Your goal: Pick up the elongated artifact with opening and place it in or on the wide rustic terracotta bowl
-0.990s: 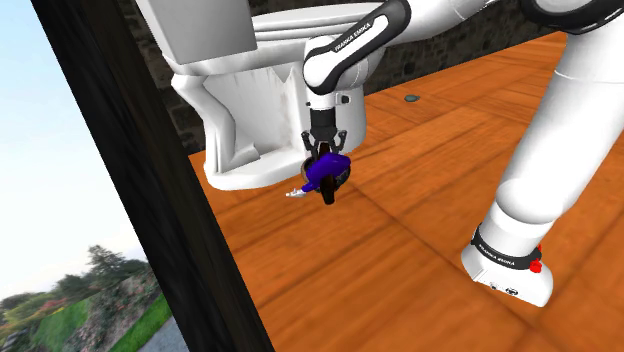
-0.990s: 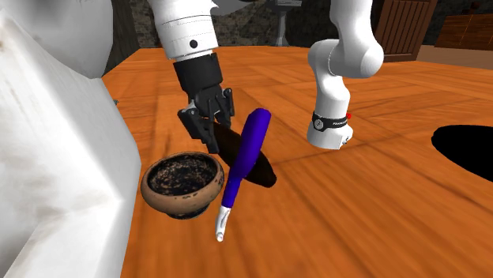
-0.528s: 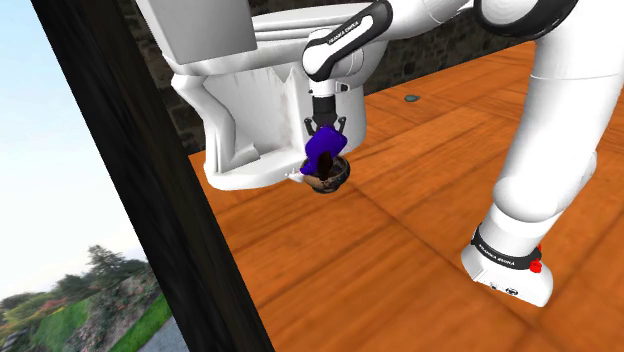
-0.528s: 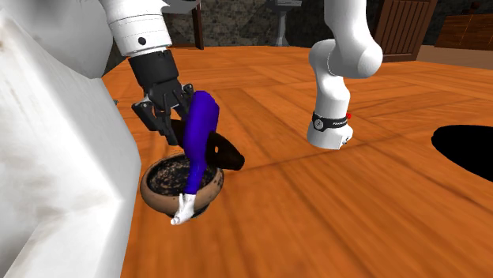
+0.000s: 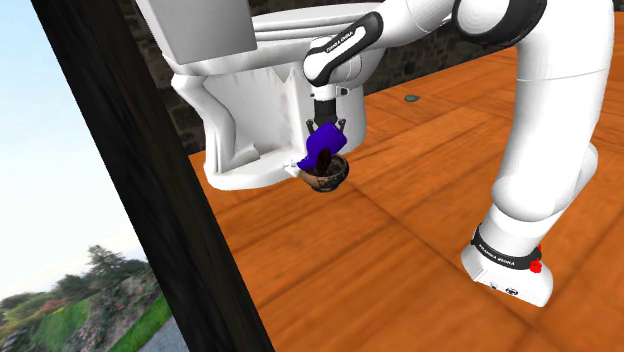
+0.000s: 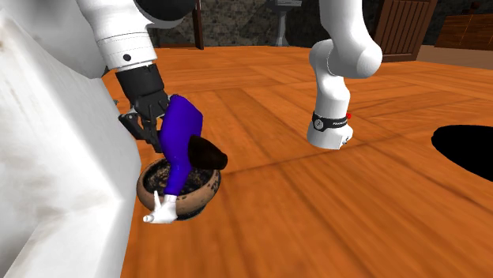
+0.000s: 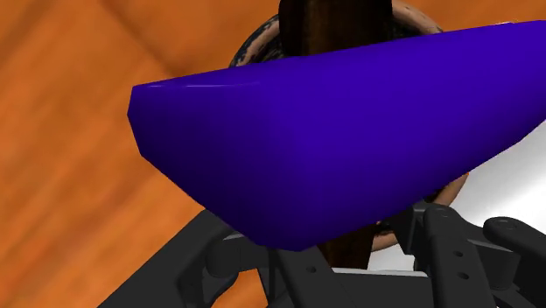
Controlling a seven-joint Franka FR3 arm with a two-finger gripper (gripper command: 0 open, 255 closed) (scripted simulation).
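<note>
Lowering is the step in hand. Beside the toilet (image 6: 55, 158), the gripper (image 6: 160, 136) pinches the dark brown artifact (image 6: 208, 153), which hangs tilted over the bowl (image 6: 204, 194) on the floor (image 6: 332, 213). A blue piece (image 6: 182, 138) lies across it, its white tip (image 6: 160, 212) outside the bowl's rim. I judge it best to descend straight, centre the artifact over the hollow, and release low so nothing tips out.

Shoulder view looks down from behind the white arm (image 5: 545, 120); second exterior view faces back, nearer. Wrist view hangs just above their shared round brown bowl (image 6: 204, 191)
</note>
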